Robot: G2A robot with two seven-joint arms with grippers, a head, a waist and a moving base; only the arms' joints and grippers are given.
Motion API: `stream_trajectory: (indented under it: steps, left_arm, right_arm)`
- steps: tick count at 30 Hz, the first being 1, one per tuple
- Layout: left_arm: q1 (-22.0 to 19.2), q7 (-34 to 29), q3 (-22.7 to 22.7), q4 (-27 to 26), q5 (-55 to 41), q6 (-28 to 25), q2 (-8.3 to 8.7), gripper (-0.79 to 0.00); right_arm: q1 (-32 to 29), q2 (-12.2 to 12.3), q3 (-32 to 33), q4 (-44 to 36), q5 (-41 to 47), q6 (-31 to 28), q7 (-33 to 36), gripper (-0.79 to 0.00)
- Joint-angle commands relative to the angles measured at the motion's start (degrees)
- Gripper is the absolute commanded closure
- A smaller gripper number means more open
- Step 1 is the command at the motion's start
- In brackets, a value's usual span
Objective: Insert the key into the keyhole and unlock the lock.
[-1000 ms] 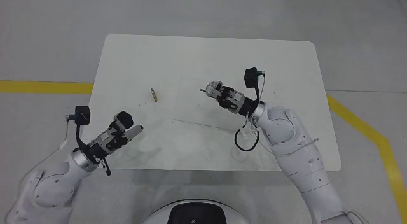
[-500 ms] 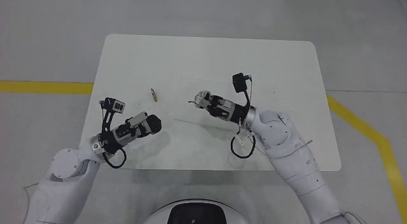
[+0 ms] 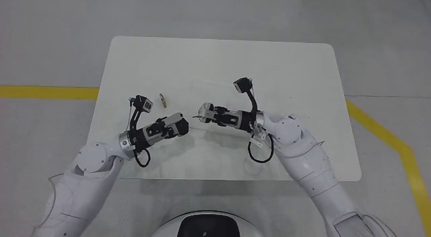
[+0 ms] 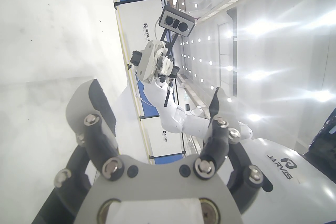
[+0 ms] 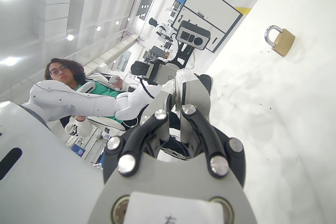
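Item one, your left gripper (image 3: 180, 124): it is placed over the near-middle part of the white table (image 3: 269, 62), turned toward the other arm. Its fingers (image 4: 101, 107) stand wide apart, and nothing is held between them. Item two, your right gripper (image 3: 204, 112): it faces the left one from the opposite side, so the two tips are near each other but not touching. Its fingers (image 5: 197, 96) are drawn together on something thin. In the top view a thin sliver shows at the tip, but it is too small for you to call it the key, and you cannot tell from the wrist view whether anything is pinched there. Item three, the padlock (image 3: 162, 99): it has a brass body and a silver shackle seated in the body. It lies on the table top, free of both grippers. It is near the left gripper, on that gripper's far side, and farther from the right gripper. Your right wrist view shows it resting alone on bare table surface, with the shackle end pointing toward the table's edge. Item four, surroundings: a grey floor with a yellow line (image 3: 40, 92) running past the table's left side.
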Motion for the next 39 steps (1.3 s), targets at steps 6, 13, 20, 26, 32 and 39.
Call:
stream_trajectory:
  steps: [6,13,20,26,32,39]
  left_arm:
    - [-1.0,1.0,1.5,0.2,0.7,-0.6,-0.26,-0.292]
    - [-1.1,4.8,2.3,-0.3,4.8,-2.3,-0.44,-0.259]
    - [-1.2,6.5,2.8,-0.3,6.3,-2.5,-0.54,-0.188]
    - [-1.7,7.3,3.0,0.3,6.9,-2.0,-0.59,-0.062]
    - [-2.1,7.7,3.1,0.5,7.7,-1.6,-0.6,0.0]
    - [-2.2,9.2,2.8,0.4,9.8,-1.7,-0.53,0.0]
  right_arm:
    - [1.2,-0.2,-0.7,0.8,-0.5,2.0,0.3,0.0]
    - [2.1,-0.4,-1.4,1.2,0.4,2.6,2.0,0.0]
    - [2.7,-0.7,-2.2,1.8,0.9,3.3,3.0,0.0]
    - [3.0,-0.8,-2.4,2.5,1.5,3.5,3.5,0.0]
    - [3.5,-1.0,-2.7,2.9,1.8,3.7,3.6,0.0]
    - [3.9,-1.2,-2.5,3.8,2.5,3.4,3.1,0.0]
